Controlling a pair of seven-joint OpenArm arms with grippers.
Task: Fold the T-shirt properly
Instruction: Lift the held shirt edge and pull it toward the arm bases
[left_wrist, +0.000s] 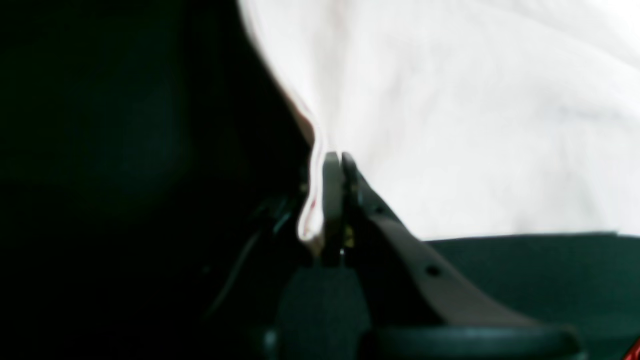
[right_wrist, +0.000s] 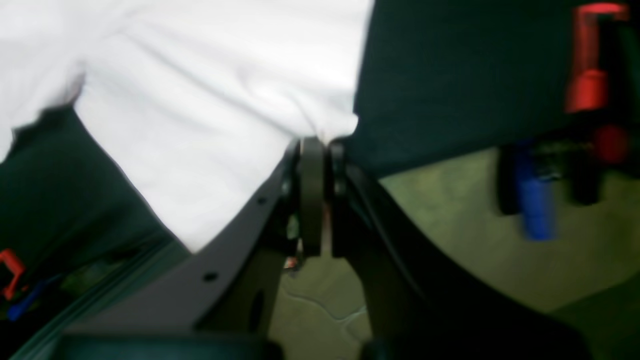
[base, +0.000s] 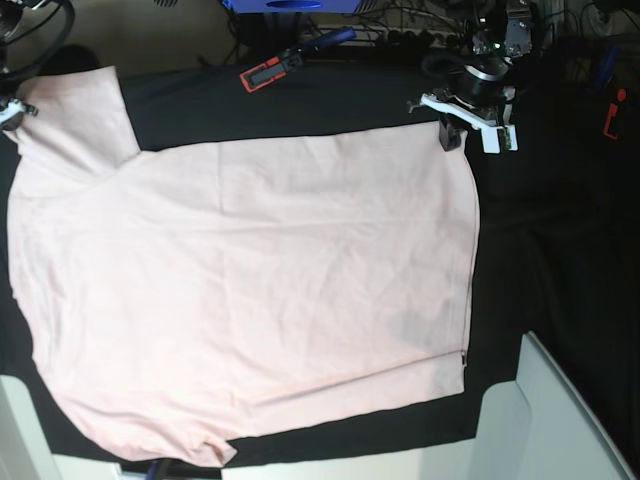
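Observation:
The pale pink T-shirt (base: 250, 280) lies spread flat, plain side up, on the black table cloth (base: 560, 230). In the base view my left gripper (base: 449, 134) sits at the shirt's far right corner. The left wrist view shows that gripper (left_wrist: 334, 158) with jaws together, pinching the T-shirt (left_wrist: 450, 110) at its edge, and a fold of cloth hangs beside one finger. My right gripper (base: 10, 112) is at the far left by the sleeve. In the right wrist view the gripper (right_wrist: 320, 145) is shut on the hem of the T-shirt (right_wrist: 210, 115).
A red and black tool (base: 268, 72) lies on the cloth behind the shirt. A blue box (base: 290, 5) and cables are at the back edge. A small red object (base: 612, 115) sits far right. A white panel (base: 545, 420) stands at the front right corner.

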